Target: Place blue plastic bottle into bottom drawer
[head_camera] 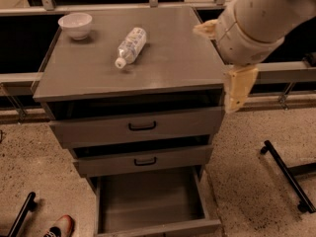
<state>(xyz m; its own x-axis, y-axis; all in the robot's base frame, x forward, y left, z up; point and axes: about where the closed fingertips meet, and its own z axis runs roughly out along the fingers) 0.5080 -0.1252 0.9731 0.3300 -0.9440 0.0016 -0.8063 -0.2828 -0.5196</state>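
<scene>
My hand point(217, 68) hangs spread at the tabletop's point(173, 68) right edge. The bottle point(131, 45) lies on its side mid-tabletop, left of the hand, long axis running mostly front-to-back (cap toward the front edge).

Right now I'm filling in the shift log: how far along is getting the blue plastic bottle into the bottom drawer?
Done: the bottom drawer stands pulled open. In hand: nothing; the gripper hangs at the right front corner of the cabinet top, apart from the blue plastic bottle, which lies on its side there, right of the white bowl. Left: reach it, grasp it, lower it into the drawer and release.
</scene>
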